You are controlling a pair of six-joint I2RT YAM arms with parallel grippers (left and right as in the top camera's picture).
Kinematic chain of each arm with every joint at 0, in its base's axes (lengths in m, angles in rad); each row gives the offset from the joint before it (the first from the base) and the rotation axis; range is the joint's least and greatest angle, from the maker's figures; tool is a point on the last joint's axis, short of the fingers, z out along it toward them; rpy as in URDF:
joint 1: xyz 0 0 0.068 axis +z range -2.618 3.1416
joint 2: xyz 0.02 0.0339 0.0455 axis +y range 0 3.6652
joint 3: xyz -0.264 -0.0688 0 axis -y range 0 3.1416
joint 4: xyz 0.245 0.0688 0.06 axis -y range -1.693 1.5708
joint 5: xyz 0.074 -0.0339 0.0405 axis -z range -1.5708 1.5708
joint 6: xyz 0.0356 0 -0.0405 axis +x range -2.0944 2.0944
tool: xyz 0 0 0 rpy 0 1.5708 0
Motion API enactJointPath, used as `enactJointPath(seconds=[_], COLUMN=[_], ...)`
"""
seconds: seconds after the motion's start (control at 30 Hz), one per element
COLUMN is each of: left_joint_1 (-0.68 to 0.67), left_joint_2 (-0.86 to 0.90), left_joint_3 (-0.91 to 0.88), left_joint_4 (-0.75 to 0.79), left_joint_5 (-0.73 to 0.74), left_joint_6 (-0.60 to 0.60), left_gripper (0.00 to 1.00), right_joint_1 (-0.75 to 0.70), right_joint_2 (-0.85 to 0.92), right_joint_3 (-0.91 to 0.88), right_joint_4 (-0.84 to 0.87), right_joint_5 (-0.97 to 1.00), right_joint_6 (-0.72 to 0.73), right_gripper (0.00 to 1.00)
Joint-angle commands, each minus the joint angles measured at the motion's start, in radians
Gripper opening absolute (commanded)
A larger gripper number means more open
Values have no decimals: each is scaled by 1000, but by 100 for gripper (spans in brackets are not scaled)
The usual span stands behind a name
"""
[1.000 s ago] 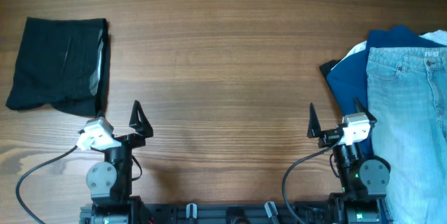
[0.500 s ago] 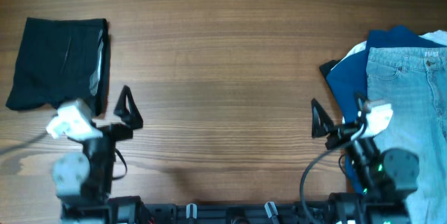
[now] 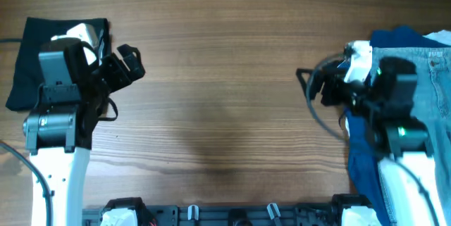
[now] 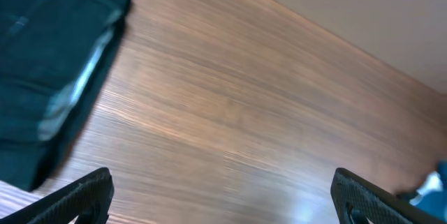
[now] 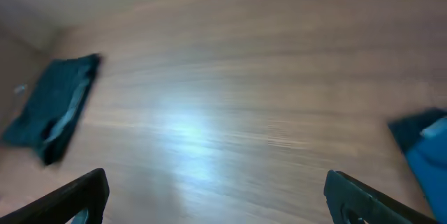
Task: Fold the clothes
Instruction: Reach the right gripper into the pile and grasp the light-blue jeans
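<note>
A folded black garment (image 3: 32, 60) lies at the table's left edge; it also shows in the left wrist view (image 4: 42, 70) and, small, in the right wrist view (image 5: 56, 105). A pile at the right edge holds light-blue jeans (image 3: 437, 85) over a navy garment (image 3: 359, 141), with a bit of white (image 3: 440, 38) at the top. My left gripper (image 3: 129, 63) is open and empty, raised beside the black garment's right edge. My right gripper (image 3: 313, 89) is open and empty, raised left of the pile. The navy garment's edge shows in the right wrist view (image 5: 426, 147).
A bare wooden tabletop (image 3: 225, 78) spans between the two piles. The arm bases and cables sit along the front edge (image 3: 232, 215).
Both arms have risen from their rest pose at the front edge and swung up the table: the left toward the black garment, the right toward the pile. Both grippers stay open.
</note>
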Motion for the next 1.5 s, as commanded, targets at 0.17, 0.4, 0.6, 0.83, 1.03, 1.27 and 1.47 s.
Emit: enactJointPath(seconds=[0.17,0.4,0.6,0.83,1.03,1.27,1.47], left_joint_1=[7,7,7,7,7,7,7], left_joint_2=[3,3,3,3,3,3,3], left_joint_3=[25,25,25,25,25,25,25], left_joint_4=[37,32,32,33,33,32,28], left_joint_5=[66,66,76,92,93,93,93], left_joint_6=[-9,-9,-10,-9,-9,-9,-9], left_gripper=[100,100,100,100,100,100,100], right_joint_1=[-149,-296,-332,-332,-332,-334,-333], right_joint_2=[566,784,868,954,943,843,831], right_joint_3=[353,362,362,361,362,363,363], right_joint_4=[-3,67,118,124,131,142,95], right_joint_5=[470,578,559,555,647,717,727], right_joint_6=[84,145,149,100,71,66,153], right_gripper=[100,96,78,60,47,12,4])
